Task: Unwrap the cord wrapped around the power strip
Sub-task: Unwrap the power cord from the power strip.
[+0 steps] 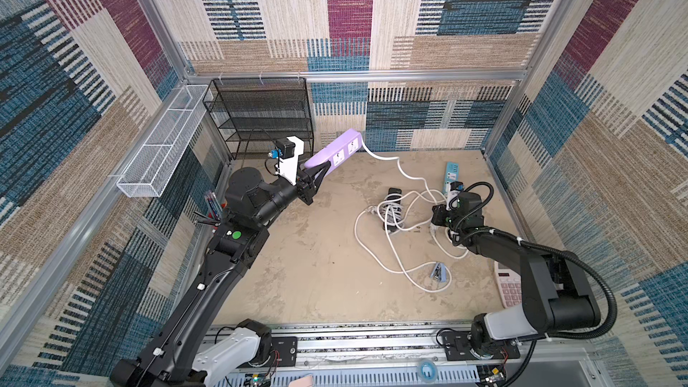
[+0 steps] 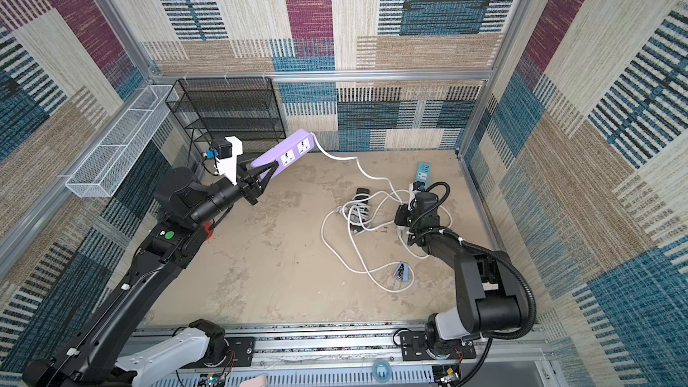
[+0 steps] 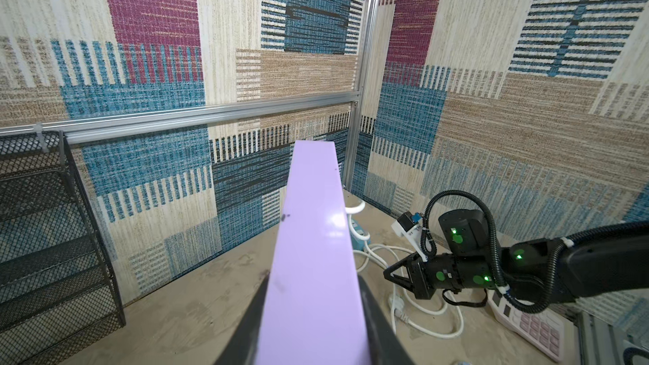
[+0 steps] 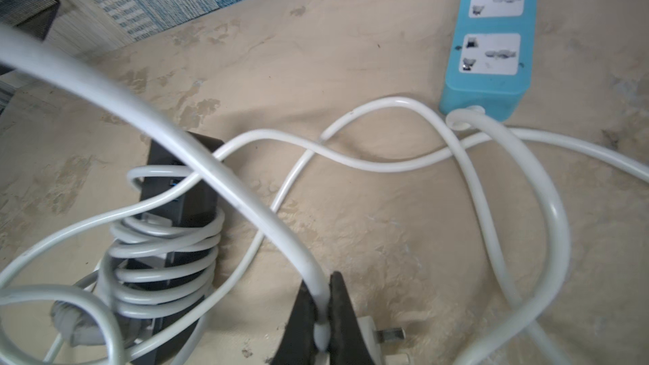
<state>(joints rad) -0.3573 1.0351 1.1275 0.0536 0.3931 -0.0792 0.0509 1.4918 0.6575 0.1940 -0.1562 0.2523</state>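
Aloft, left end effector (image 1: 323, 170) clamps purple power strip (image 1: 337, 152); right end effector (image 4: 321, 296) pinches cord (image 4: 158, 114).

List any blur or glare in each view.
Both top views: sharp, evenly lit. Left wrist view: glare patch on the purple power strip. Right wrist view: white cord blurs close to the lens; sockets on the blue power strip look smeared.

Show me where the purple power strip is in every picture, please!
Top view: the purple power strip is left of middle, held up slantwise in the left claw, near the black rack.
Top view: same place, beside the rack.
Left wrist: it fills the middle, stretching away from the camera.
Right wrist: not in it.
Landmark: the blue power strip, lying flat, shows in all four.
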